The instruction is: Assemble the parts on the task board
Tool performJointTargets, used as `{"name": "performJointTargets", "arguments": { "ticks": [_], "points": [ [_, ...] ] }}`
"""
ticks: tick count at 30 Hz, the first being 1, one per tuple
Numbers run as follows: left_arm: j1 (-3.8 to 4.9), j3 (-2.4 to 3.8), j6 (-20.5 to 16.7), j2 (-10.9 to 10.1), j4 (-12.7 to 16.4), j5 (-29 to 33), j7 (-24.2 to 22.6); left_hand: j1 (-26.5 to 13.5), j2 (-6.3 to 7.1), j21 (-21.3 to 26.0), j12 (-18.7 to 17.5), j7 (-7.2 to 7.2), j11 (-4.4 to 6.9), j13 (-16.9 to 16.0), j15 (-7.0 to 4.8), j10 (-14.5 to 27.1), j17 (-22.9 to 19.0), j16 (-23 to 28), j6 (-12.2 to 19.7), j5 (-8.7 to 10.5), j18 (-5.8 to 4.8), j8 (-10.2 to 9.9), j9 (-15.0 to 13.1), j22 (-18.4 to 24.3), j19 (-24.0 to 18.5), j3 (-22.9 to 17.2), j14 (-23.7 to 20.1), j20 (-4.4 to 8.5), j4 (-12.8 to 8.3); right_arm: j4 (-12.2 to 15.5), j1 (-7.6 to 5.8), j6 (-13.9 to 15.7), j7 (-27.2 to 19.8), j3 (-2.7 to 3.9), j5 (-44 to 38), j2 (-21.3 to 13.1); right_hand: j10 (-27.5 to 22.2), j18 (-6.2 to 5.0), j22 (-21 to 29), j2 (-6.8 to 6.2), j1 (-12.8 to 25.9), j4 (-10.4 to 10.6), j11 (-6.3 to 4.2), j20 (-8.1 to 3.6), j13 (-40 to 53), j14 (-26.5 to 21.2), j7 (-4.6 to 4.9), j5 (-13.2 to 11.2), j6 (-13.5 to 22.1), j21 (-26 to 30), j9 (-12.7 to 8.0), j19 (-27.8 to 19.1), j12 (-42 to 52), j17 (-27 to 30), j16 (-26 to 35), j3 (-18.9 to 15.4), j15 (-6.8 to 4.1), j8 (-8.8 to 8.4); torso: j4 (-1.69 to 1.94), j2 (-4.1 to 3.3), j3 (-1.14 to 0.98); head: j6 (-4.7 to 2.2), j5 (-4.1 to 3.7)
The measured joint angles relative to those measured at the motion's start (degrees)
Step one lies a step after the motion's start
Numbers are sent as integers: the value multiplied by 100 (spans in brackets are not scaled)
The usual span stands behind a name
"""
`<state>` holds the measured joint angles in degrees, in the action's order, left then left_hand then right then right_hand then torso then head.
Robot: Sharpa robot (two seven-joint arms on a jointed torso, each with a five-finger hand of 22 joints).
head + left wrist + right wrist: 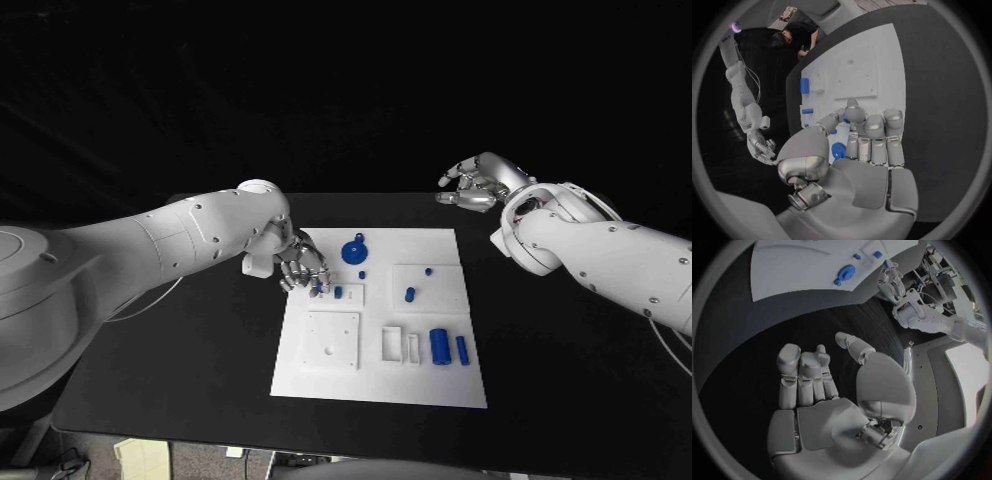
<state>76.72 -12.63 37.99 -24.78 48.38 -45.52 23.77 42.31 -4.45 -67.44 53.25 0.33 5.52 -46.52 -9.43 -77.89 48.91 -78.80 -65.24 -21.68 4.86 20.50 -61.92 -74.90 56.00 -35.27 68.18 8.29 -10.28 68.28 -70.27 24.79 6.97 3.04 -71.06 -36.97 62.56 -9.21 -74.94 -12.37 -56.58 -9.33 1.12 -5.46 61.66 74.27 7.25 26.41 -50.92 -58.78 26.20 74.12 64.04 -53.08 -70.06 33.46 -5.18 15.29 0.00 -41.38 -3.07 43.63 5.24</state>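
Black table [173, 340] under a dark background, with the white task board [378, 385] lying flat in the middle. Left hand [300, 268] hangs over the board's left edge near the far end, fingers pointing down and bunched close together; fingertips [316, 289] sit right at a small blue part [338, 292] on a raised white block. Cannot tell whether it actually pinches that part or only touches it. Left wrist view shows the same hand [856, 150] with fingers curled in over the board [879, 55], bits of blue visible between thumb and fingers, contact unclear.

Right hand [480, 181] is off the board, raised above the far right corner of the table, fingers loosely curled, nothing in it. Right wrist view: right hand [820, 385] with fingers bent inward, thumb apart from them, palm bare, well apart from the board [804, 270].

Parts on the board: a round blue disc part [355, 250] near the far edge, a tiny blue piece [362, 274] just below it, another small blue part [410, 294] on the right-hand block. Nearer the robot, two blue cylinders [440, 346] stand side by side beside a white slotted holder [392, 344]. A square white plate [333, 339] with holes sits on the near left of the board. Disc part [846, 273] also shows in the right wrist view.
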Motion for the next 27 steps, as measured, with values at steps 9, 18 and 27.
{"name": "performJointTargets", "arguments": {
  "ticks": [9, 18, 27],
  "points": [
    [0, -31, 186, 197, -308, -16, 48, 0, 0, 0, 0, 0, 16, -5, -4, 18, 0, 0, 0, 0, 0, -14, -14, 0, 0, -4, -4, 0, 4, -2, 0, -1, 1, 0, 0, 18, 0, 0, 1, 0, 0, 0, 0, -16, -6, 0, 0, 0, 1, 0, 5, 18, 0, 0, 0, 0, 0, 0, -1, -1, 1, 7, 14],
    [-8, -37, 375, 317, -571, -33, 70, 19, 19, 0, 22, 0, 15, -5, -4, 19, -1, 0, 1, 1, -1, -36, -19, -4, 0, -9, -5, 0, 9, -12, 0, -2, 1, 0, 0, 36, 0, 0, 1, 0, 0, 0, 0, -16, -6, 0, -1, 0, 1, 0, 4, 18, 0, 0, 0, 0, 0, 0, -6, -3, 2, 3, 18],
    [-25, -7, 287, -28, -314, -81, -27, 22, 22, 0, 21, 0, 6, -10, -5, 27, -2, 0, 1, 23, -1, -57, -41, -3, 0, -9, -5, 0, 9, 2, 1, -4, -12, 0, 5, 6, 0, 0, 2, 0, 0, 0, 0, -15, -5, 0, 5, 0, -3, 0, 3, 18, 0, 1, 0, 0, 0, 0, 2, -4, 11, -14, -1]
  ]
}}
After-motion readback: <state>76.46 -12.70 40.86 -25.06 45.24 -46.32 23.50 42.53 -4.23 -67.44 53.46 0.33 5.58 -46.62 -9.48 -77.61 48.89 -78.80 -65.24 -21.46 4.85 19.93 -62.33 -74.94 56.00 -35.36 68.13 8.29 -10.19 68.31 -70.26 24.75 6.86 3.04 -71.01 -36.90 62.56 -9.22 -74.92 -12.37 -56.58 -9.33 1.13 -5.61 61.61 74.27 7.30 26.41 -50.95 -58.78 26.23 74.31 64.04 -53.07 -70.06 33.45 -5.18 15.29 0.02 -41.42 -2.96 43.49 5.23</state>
